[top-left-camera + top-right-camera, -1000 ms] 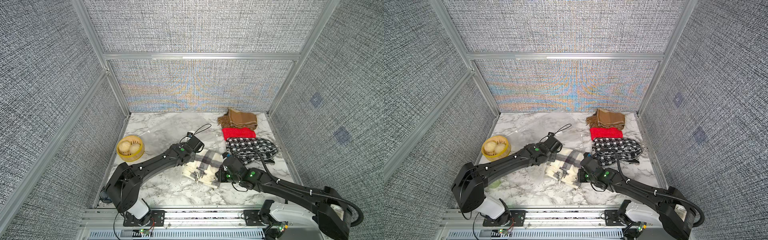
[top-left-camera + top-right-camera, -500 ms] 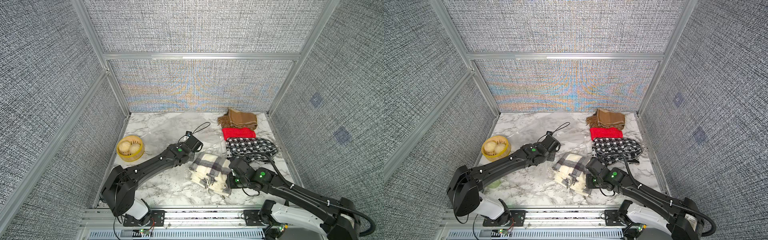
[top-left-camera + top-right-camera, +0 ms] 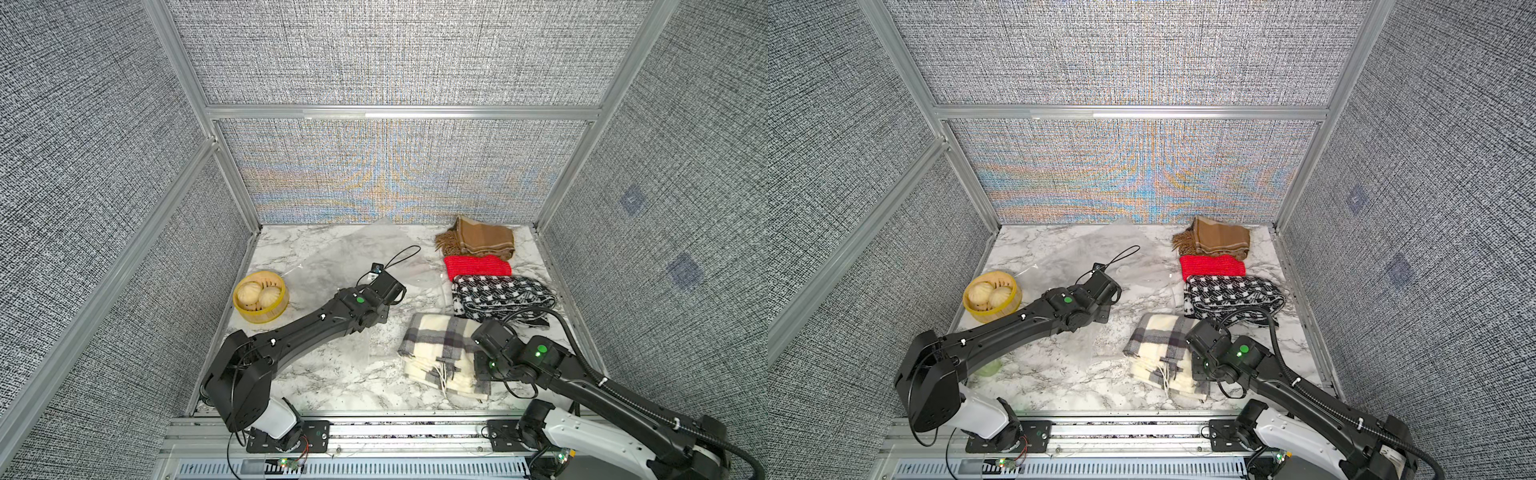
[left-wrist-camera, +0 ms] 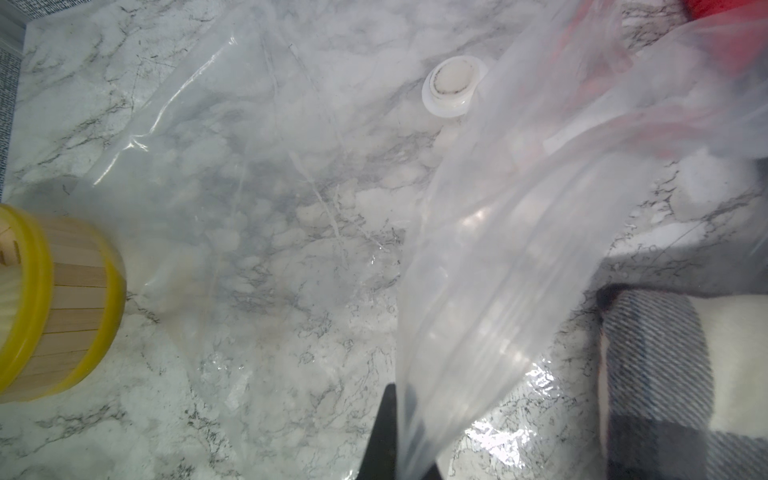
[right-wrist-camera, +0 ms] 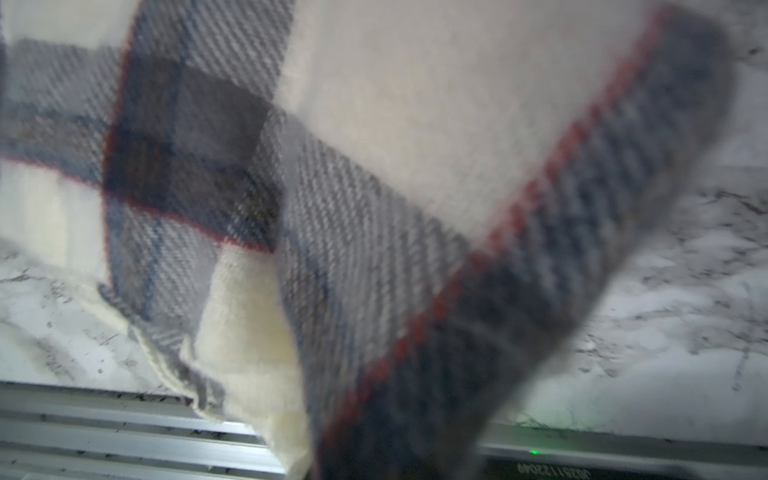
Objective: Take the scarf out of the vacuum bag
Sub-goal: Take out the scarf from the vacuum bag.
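The scarf [image 3: 436, 353] [image 3: 1158, 349] is cream with grey plaid and a fringe, and it sits at the front right of the marble table, outside the plastic. My right gripper [image 3: 478, 370] is shut on its right edge. In the right wrist view the scarf [image 5: 374, 208] hangs in front of the fingers and hides them. The vacuum bag [image 3: 353, 253] [image 3: 1075, 253] lies flat and transparent in the middle and back of the table. Its white valve [image 4: 453, 87] faces up. My left gripper [image 4: 399, 436] [image 3: 376, 318] is shut on a raised fold of the bag [image 4: 498, 249].
A yellow bamboo steamer [image 3: 261, 297] with two buns stands at the left. Folded brown [image 3: 478, 243], red [image 3: 478, 268] and black-and-white [image 3: 503, 297] scarves lie in a row at the back right. The metal front rail [image 3: 395, 428] runs just beyond the held scarf.
My right gripper has drawn the scarf rightward and toward the front, away from the bag. The left gripper has kept its hold on the plastic and stayed in place.
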Available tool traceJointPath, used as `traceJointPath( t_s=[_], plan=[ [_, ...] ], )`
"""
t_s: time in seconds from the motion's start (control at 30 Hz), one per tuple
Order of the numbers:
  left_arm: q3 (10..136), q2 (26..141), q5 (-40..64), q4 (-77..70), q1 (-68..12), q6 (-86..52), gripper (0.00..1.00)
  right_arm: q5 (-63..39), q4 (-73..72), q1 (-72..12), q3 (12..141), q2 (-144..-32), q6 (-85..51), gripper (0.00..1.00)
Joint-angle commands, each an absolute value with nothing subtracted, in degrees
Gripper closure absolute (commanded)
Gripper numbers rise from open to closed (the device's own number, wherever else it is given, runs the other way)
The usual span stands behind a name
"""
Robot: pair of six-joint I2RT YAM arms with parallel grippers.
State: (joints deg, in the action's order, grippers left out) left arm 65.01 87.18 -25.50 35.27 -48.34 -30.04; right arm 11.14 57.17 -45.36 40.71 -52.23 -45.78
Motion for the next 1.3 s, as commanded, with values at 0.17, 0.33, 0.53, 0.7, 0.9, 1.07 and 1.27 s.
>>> traceJointPath(
  t_s=[0.17,0.33,0.53,0.7,0.9,1.07,1.27],
  plan=[
    [65.3,86.9,-26.0,35.6,-48.3,-30.2,1.00,21.2,63.2,-45.2,43.4,-52.9,-50.1,1.00],
    [65.4,86.9,-25.6,35.6,-48.3,-30.2,1.00,27.5,67.6,-45.4,46.3,-56.7,-53.7,1.00],
    [65.3,86.9,-25.1,35.6,-48.4,-30.1,1.00,30.5,68.3,-45.3,44.3,-56.8,-54.5,0.94],
    [65.5,87.0,-25.0,35.6,-48.4,-30.0,1.00,33.0,70.1,-45.3,46.1,-57.7,-57.2,0.65],
    [65.6,87.3,-25.0,35.7,-48.3,-30.1,1.00,36.0,68.2,-45.2,48.5,-59.8,-56.3,0.26],
    [65.7,87.2,-24.6,35.8,-48.3,-30.0,1.00,37.4,70.4,-45.2,52.9,-64.0,-56.9,0.25],
    [65.4,86.2,-24.8,35.7,-48.4,-29.9,1.00,32.1,57.5,-49.8,56.4,-65.7,-47.1,0.20]
  ],
)
